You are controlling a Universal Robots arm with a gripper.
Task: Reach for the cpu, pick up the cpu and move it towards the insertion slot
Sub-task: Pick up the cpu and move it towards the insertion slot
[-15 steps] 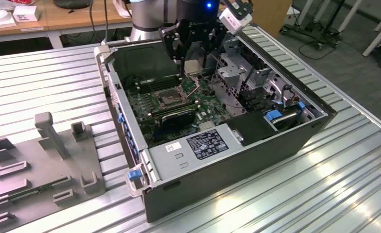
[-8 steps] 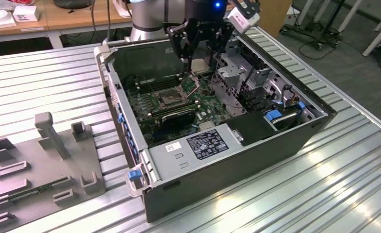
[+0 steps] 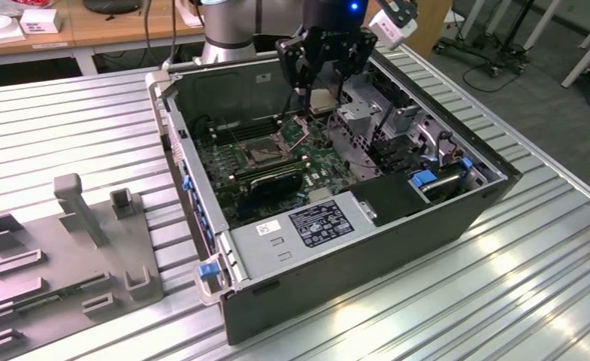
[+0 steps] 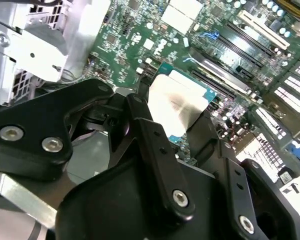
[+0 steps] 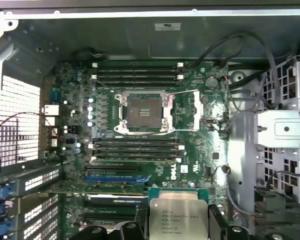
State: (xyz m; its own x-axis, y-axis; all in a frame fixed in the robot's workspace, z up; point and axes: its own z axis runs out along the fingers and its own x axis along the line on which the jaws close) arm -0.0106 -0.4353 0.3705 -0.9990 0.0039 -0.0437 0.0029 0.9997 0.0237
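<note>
The gripper [image 3: 320,94] hangs over the open computer case [image 3: 274,259], its black fingers [image 4: 140,125] closed on opposite edges of the cpu [image 4: 176,106], which it holds clear of the green motherboard [image 5: 190,165] with the silvery lid showing between them. In the first wrist view the cpu [image 5: 178,216] sits low in the grip, while the insertion slot [image 5: 141,111] lies well apart from it across the board, its metal frame swung open and its dark centre bare. The chip looks light, flat and quite stiff, so weight should be no trouble; the likely worry is its smooth metal top and thin rim, which could slip or twist if the squeeze is uneven, and its underside is probably delicate enough that only the edges ought to be taken, as they are here. As for writing, several lines are printed on the cpu's lid and a white logo sits on the board, and a sticker [image 3: 321,221] with print lies on the case's power unit, but I leave these unread. A grey tray [image 3: 59,263] rests on the metal table [image 3: 515,286] at the exterior view's left.
</note>
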